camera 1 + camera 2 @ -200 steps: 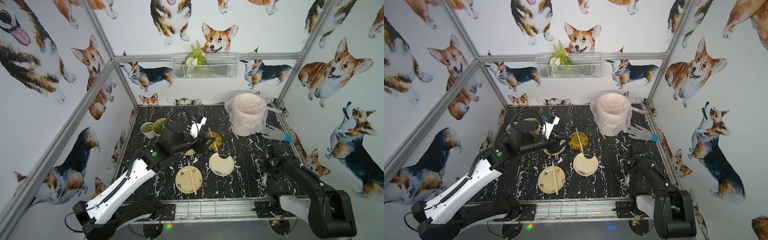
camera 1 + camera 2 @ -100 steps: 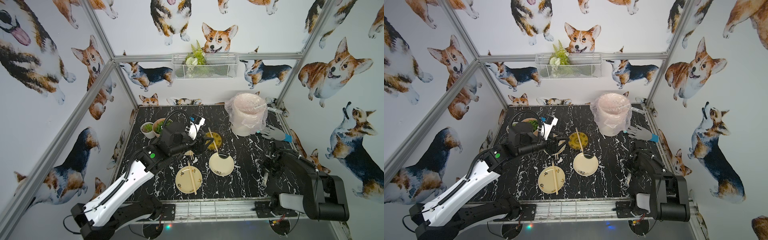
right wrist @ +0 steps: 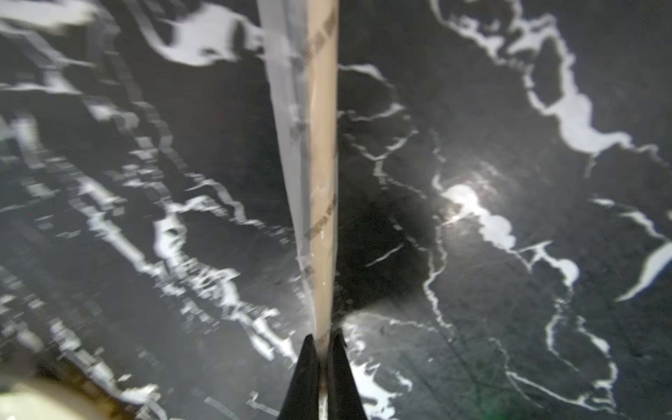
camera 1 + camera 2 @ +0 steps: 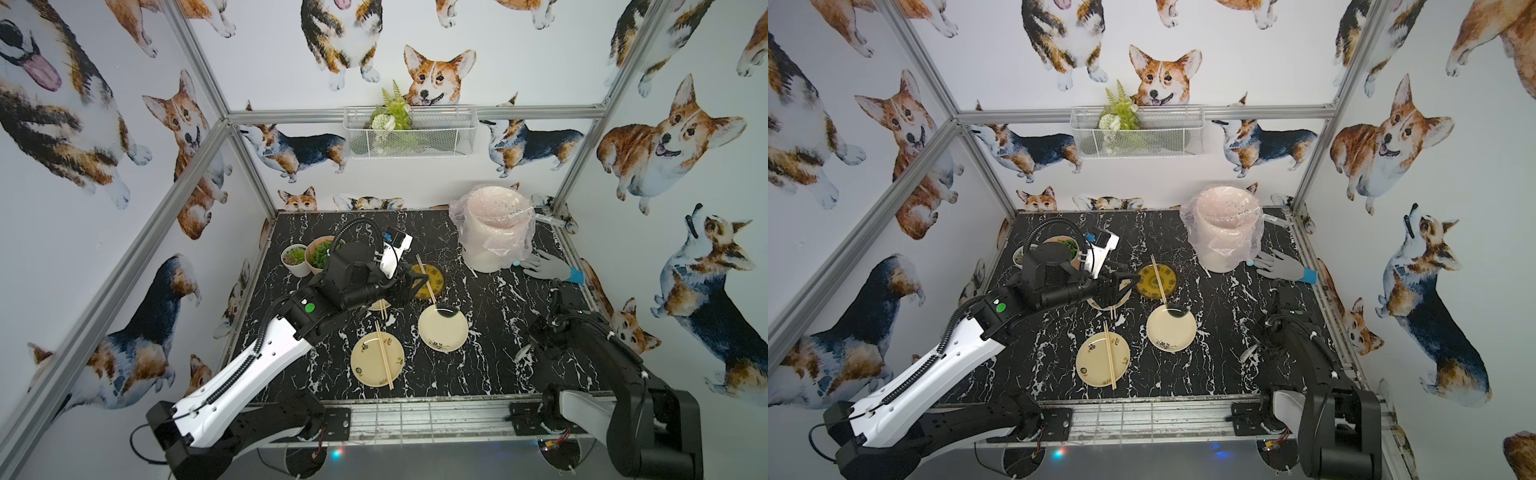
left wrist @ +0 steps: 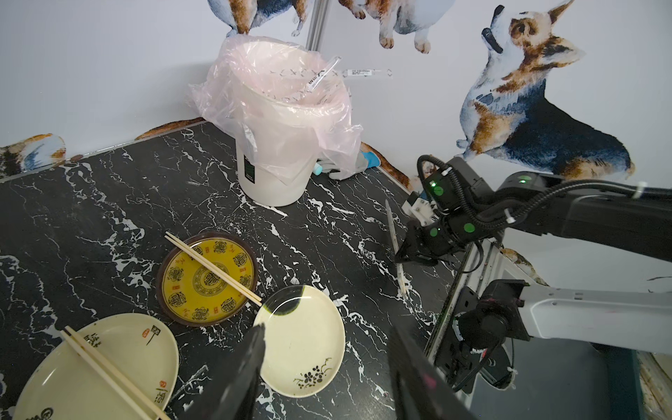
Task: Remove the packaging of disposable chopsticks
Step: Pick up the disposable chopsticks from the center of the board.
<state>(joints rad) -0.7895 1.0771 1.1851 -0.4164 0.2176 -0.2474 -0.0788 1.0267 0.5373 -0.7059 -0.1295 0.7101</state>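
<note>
My right gripper (image 3: 322, 340) is shut on a wrapped pair of disposable chopsticks (image 3: 323, 152), whose clear printed packaging (image 3: 291, 145) is still round the tan sticks. In the left wrist view the same wrapped pair (image 5: 392, 225) sits in the right gripper (image 5: 402, 254) low over the table's right side. My left gripper (image 5: 327, 331) hangs open and empty above an empty cream plate (image 5: 309, 349). Bare chopsticks lie on the yellow plate (image 4: 428, 278) and on the front cream plate (image 4: 377, 359). Empty sleeves (image 5: 320, 78) stick out of the bin.
A white bin with a clear liner (image 4: 494, 228) stands at the back right, a grey glove (image 4: 548, 268) beside it. Two potted plants (image 4: 307, 257) stand at the back left. A further plate (image 4: 380, 305) lies partly under the left arm.
The right gripper has closed on the wrapped chopsticks and is low over the table's right side. The left arm has barely moved.
</note>
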